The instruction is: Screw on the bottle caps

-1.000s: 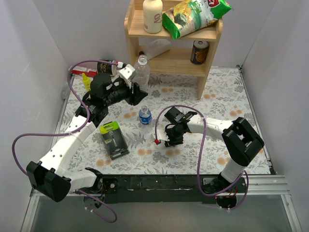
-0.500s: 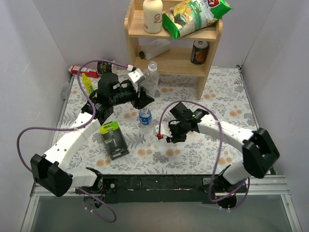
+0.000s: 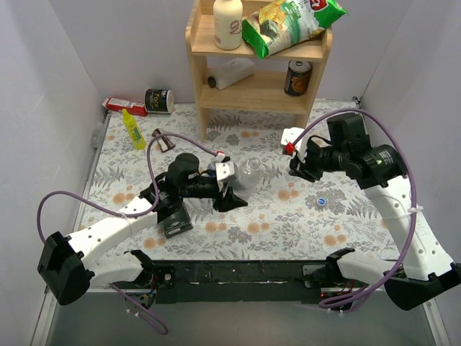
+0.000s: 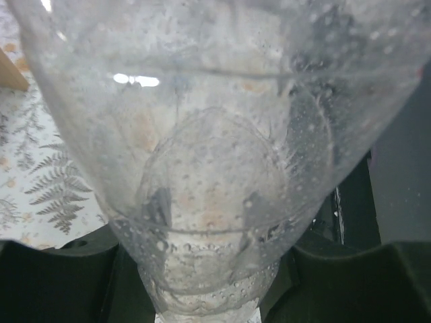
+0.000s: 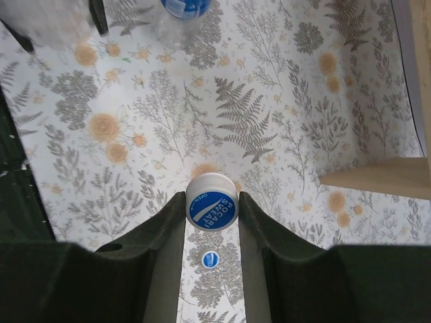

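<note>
My left gripper (image 3: 232, 189) is shut on the plain clear bottle (image 3: 250, 173) and holds it tilted above the mat's middle. In the left wrist view the bottle (image 4: 215, 134) fills the frame, wet inside, its body between my fingers (image 4: 60, 282). My right gripper (image 3: 297, 167) is raised at the right and shut on a blue-topped cap (image 5: 211, 202) with a white rim. The second blue cap (image 3: 321, 201) lies on the mat below it and shows between the right fingers (image 5: 211, 258). The blue-labelled bottle (image 5: 185, 7) shows at the top edge of the right wrist view.
A wooden shelf (image 3: 252, 86) stands at the back with a white bottle, a snack bag and a can. A yellow squeeze bottle (image 3: 132, 130), a dark can (image 3: 159, 100) and a red box lie at the back left. A black-green pack (image 3: 173, 222) lies under my left arm.
My left arm carried the plain bottle from near the shelf to the mat's middle. My right arm swung from the middle to the right and rose with a cap. One blue cap now lies at the right.
</note>
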You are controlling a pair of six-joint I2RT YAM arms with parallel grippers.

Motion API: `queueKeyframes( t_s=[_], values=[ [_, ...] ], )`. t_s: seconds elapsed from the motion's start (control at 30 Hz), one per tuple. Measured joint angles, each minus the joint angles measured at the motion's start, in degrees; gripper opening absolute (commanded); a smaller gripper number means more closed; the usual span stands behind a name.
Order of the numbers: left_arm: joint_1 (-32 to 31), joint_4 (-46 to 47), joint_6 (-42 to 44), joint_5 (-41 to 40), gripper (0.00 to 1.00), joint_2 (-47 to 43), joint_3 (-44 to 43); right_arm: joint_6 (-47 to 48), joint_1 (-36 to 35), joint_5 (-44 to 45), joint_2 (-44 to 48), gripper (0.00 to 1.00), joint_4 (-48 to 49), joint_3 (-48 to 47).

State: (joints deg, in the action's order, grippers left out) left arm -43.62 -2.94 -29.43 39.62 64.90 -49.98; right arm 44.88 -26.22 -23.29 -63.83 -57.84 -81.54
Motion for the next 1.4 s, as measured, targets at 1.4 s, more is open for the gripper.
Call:
queueKeyframes(
  t_s=[1.4],
  values=[
    [-8.7, 11.5, 13.8, -6.8, 0.0, 0.2, 19.5, 9.4, -27.3, -8.7, -8.0, 0.18, -12.9, -11.4]
  ],
)
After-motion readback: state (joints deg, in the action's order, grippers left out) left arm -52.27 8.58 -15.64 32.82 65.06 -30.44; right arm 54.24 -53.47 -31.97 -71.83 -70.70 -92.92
